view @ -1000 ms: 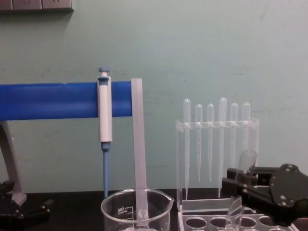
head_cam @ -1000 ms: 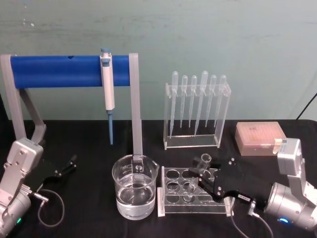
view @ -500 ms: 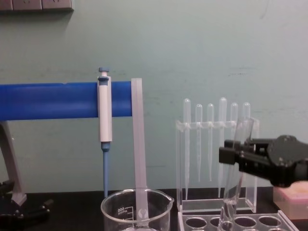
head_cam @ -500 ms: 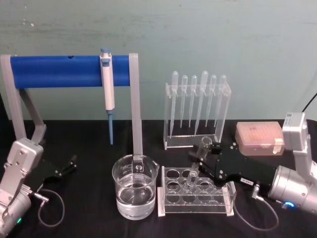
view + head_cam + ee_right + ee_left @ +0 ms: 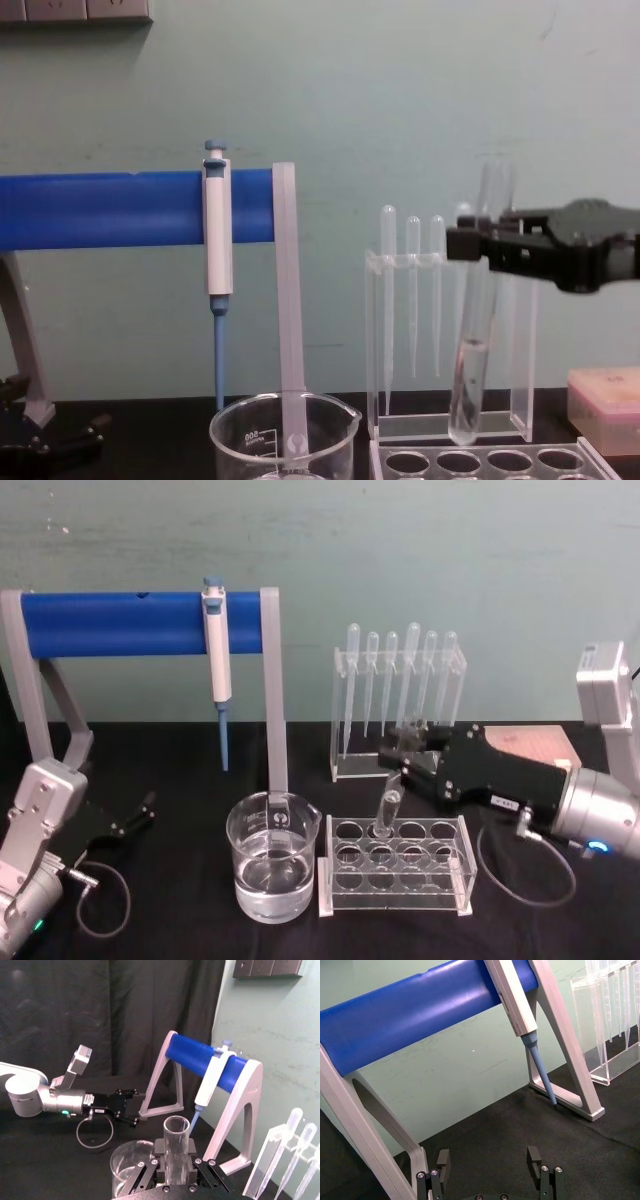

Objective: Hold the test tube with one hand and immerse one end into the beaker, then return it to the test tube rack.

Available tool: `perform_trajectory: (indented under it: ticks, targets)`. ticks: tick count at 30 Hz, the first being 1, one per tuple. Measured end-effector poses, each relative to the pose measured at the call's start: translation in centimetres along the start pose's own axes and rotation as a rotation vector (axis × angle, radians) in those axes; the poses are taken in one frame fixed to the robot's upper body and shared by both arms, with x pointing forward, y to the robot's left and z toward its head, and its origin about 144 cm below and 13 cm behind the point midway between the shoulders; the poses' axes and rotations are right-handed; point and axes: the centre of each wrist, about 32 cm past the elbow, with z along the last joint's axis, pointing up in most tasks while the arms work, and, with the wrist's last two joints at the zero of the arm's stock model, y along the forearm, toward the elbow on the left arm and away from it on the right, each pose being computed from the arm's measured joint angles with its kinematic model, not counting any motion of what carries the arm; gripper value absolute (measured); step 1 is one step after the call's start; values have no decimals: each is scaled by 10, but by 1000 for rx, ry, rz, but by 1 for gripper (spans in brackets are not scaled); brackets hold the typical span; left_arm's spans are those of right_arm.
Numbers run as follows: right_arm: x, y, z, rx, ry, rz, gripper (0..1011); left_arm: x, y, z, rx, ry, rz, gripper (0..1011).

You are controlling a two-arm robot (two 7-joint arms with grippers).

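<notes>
Head view, from the left: the left gripper [image 5: 135, 815] lies parked low over the black tablecloth [image 5: 180, 925], its jaws spread apart and holding nothing. Next comes the beaker [image 5: 272, 865], partly filled with clear liquid, standing just beside the clear test tube rack [image 5: 395, 875]. Over that rack hangs the test tube [image 5: 388, 808], mouth up and slightly tilted, clenched near its top by the right gripper [image 5: 403, 752], which reaches in from the right. In the chest view the tube's rounded bottom hangs free above the rack's holes, touching neither rack nor beaker. By my reading the pick-up and the lift clear of the rack are done. Left to do are the carry leftward over the beaker, the dip of the lower end, and the return to a hole; whether a dip has taken place I cannot tell. The cloth also bears the grey stand with a blue bar [image 5: 120, 623] and its hanging white-and-blue pipette [image 5: 216, 645], the acrylic holder of plastic pipettes [image 5: 398, 695], and a pink tip box [image 5: 545, 742] at the far right. Behind is a pale green wall [image 5: 420, 560]; the right wrist view shows a dark curtain [image 5: 100, 1010].
</notes>
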Motion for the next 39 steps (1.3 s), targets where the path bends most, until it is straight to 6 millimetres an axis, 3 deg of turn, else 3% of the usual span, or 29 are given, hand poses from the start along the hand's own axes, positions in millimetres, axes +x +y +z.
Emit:
perform_trajectory:
  ticks: [10,23,30,39]
  targets:
    - [12,22,26,8,-19,30,227,0,0,0,0,0,0,1000]
    - [12,78,39,53,-9,133,227,0,0,0,0,0,0,1000]
    - [8,99,29,51,9,171,226,0,0,0,0,0,0,1000]
    - [10,109,-6,29,26,183,227,0,0,0,0,0,0,1000]
